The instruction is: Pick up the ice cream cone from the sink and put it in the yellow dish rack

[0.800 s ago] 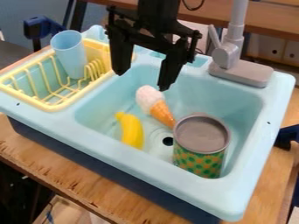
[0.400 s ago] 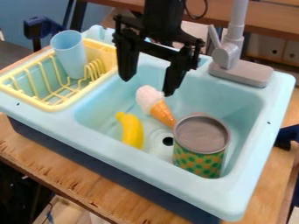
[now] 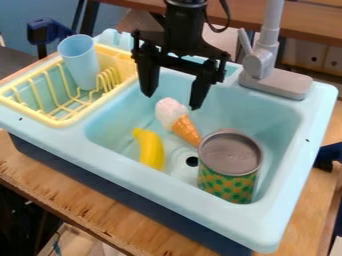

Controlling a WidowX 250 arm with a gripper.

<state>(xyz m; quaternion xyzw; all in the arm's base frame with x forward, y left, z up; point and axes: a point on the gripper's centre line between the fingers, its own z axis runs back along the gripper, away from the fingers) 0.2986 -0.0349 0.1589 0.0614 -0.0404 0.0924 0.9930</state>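
As the black gripper (image 3: 171, 101) hangs over the far part of a pale blue toy sink (image 3: 294, 215), its two fingers are parted and nothing is held between them. Nearest to it, on the basin floor, a toy ice cream (image 3: 179, 121) lies on its side, the white scoop (image 3: 172, 108) toward the gripper and the orange cone (image 3: 186, 131) pointing at a tin (image 3: 230, 172) patterned in green and orange. From my remote station I cannot tell whether the tip touches the tin or lies just beside it.

I judge the toy ice cream light, probably hollow plastic or foam, and unlikely to be fragile; how far it would give under a squeeze, I cannot tell. The rounded scoop could roll or slide away from an uneven pinch, and the taper could slip out of a grip set too near the tip. The hold I favor is across the toy's narrow direction, just where scoop meets cone, with gentle, even pressure and the fingers low enough to reach past its middle. That spot also leaves more room from the tin than the tip does.

A yellow banana (image 3: 152, 150) lies apart from the toy ice cream, across the basin from the tin, near a dark drain hole (image 3: 192, 161). A blue cup (image 3: 80, 60) stands in the yellow dish rack (image 3: 63, 121) alongside the basin.
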